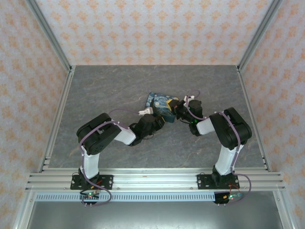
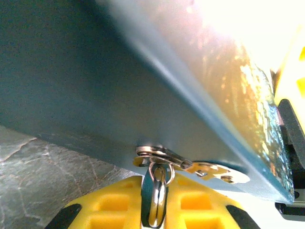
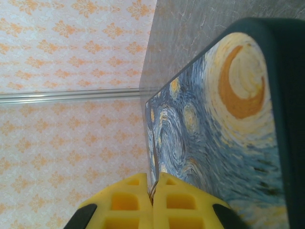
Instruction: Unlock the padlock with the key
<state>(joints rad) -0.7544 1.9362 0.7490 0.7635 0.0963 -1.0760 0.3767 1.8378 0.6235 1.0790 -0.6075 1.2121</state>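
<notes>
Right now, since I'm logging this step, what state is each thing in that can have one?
Rectangular starry-night printed box: lid closed.
Silvery metal loop: joined to the box's metal hasp, pinched.
Left gripper: shut on the loop.
Right gripper: shut; a pale metal sliver shows at its seam, held or not unclear.

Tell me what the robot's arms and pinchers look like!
Both the left arm and right arm are chunky black-and-white segments with thin purple cables looping along them. The left gripper and right gripper have yellow fingers moulded with square pockets and black corners.
</notes>
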